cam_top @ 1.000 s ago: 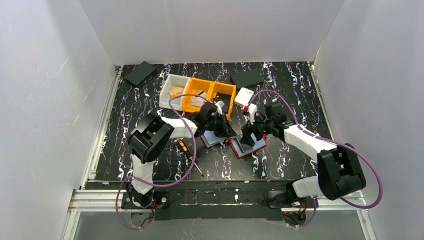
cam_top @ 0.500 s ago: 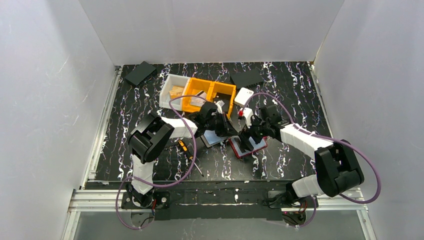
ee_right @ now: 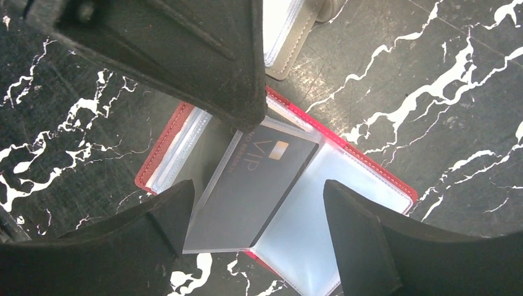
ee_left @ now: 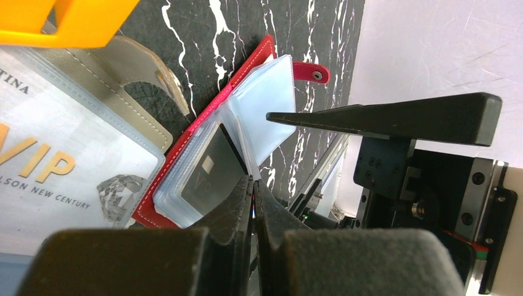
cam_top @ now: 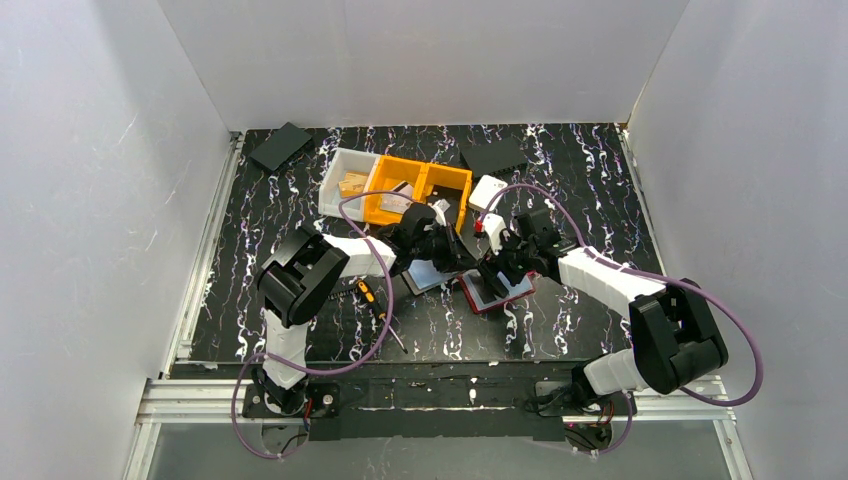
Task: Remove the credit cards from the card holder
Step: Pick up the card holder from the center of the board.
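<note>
two card holders (ee_right: 361, 185) (ee_left: 74, 145), one screwdriver (cam_top: 378, 310), two arms (cam_top: 350, 250) (cam_top: 610, 280)

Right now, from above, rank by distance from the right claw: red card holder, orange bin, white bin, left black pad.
1. red card holder, under right gripper
2. orange bin, back left
3. white bin, further left
4. left black pad, back corner

Card holder (cam_top: 497, 293) lies open on worktop (cam_top: 570, 330), centre; card (ee_right: 256, 179) in its sleeve. Second holder (cam_top: 428, 277) just left. Bins (cam_top: 445, 170) behind both. Screwdriver (cam_top: 378, 308) front-left of second holder.
</note>
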You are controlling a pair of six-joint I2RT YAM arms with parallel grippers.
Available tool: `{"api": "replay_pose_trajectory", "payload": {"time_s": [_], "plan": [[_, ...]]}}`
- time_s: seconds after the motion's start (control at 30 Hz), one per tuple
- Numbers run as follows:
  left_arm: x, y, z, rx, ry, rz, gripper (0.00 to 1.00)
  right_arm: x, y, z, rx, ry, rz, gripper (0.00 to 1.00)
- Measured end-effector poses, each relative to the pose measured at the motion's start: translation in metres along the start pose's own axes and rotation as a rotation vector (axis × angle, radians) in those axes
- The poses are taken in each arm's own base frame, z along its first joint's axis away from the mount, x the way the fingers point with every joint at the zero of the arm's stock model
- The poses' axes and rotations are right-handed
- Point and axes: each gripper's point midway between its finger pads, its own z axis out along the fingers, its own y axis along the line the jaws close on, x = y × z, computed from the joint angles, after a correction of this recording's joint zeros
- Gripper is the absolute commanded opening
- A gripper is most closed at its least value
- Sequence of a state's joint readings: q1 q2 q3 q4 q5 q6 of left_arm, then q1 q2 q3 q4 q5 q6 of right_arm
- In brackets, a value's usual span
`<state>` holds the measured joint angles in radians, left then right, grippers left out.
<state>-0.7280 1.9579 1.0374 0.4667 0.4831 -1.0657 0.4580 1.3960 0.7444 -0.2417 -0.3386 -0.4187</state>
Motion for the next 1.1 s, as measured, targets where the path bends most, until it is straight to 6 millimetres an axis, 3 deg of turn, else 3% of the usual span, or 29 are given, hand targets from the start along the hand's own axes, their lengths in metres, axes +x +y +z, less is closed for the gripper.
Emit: {"api": "replay_pose_trajectory", "payload": {"time_s": [0.07, 0.17, 0.3, 0.53, 0.8, 1.1], "plan": [[-0.001, -0.001, 0.000, 0.003, -0.004, -0.003, 0.26, 0.001, -0.002, 0.000, 0.010, 0.005, 0.001, 0.82], [-0.004, -0.001, 0.000, -0.001, -0.026, -0.008, 0.46, 0.002, -0.004, 0.000, 0.023, 0.010, 0.001, 0.81], [-0.003, 0.008, -0.008, -0.027, -0.064, -0.016, 0.61, 0.002, -0.005, -0.001, 0.029, 0.012, 0.003, 0.79], [-0.002, 0.004, -0.020, -0.023, -0.119, -0.035, 0.62, 0.002, -0.005, -0.001, 0.032, 0.014, 0.004, 0.79], [0.006, -0.017, -0.011, 0.031, -0.136, -0.075, 0.59, 0.003, -0.006, -0.001, 0.034, 0.015, 0.004, 0.78], [0.016, -0.004, 0.010, -0.008, -0.127, -0.160, 0.46, 0.002, -0.006, -0.001, 0.034, 0.015, 0.004, 0.78]]}}
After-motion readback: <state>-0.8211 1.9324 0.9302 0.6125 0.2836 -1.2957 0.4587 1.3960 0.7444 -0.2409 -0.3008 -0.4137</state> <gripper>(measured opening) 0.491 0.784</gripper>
